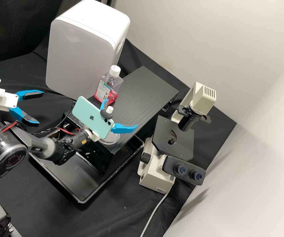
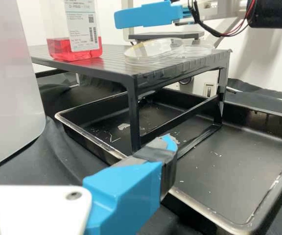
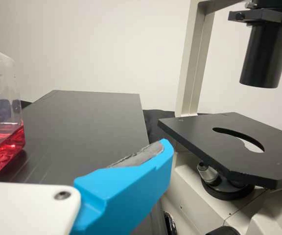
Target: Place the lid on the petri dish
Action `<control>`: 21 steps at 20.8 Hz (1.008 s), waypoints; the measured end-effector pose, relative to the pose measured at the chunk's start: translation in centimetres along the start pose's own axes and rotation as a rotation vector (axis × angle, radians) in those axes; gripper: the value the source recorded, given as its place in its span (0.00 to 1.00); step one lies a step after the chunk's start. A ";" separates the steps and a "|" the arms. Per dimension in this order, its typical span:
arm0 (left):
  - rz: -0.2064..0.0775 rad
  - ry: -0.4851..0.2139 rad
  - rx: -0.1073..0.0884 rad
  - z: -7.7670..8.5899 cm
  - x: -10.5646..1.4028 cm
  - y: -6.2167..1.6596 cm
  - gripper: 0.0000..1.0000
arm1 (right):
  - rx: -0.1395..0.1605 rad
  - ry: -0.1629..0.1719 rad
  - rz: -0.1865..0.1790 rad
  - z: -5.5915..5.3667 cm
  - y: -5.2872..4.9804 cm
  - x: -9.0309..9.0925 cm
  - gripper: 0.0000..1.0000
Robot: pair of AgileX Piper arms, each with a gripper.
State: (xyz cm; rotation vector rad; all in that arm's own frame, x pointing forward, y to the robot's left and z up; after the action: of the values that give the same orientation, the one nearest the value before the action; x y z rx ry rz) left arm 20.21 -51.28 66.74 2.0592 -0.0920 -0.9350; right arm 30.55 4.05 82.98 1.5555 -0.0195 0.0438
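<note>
Left gripper [image 1: 33,107], on your high view, hangs spread and empty near the white box [image 1: 86,46]; right gripper [image 1: 115,117], likewise spread, sits above the petri dish [image 1: 113,141] on the black rack [image 1: 145,95]. Your left wrist view puts the lid [image 2: 153,49] just beside the uncovered dish. Your right wrist view shows flask [image 3: 1,142] and microscope [image 3: 229,142].
</note>
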 end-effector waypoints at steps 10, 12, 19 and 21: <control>0.000 0.000 0.000 0.0 0.0 0.00 1.00 | 0.000 0.000 0.000 0.0 0.0 0.0 1.00; 0.000 0.000 0.000 0.0 0.0 0.00 1.00 | 0.000 0.000 0.000 0.0 0.0 0.0 1.00; 0.000 0.000 0.000 0.0 0.0 0.00 1.00 | 0.002 0.031 0.011 -0.8 0.2 -1.1 1.00; 0.000 0.000 0.000 0.0 0.0 0.00 1.00 | 0.003 0.047 0.011 -1.1 0.1 -1.4 1.00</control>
State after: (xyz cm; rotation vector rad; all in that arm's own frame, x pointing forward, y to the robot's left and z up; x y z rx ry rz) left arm 20.21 -51.28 66.74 2.0592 -0.0920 -0.9350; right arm 29.08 5.18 83.00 1.5572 0.0090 0.0888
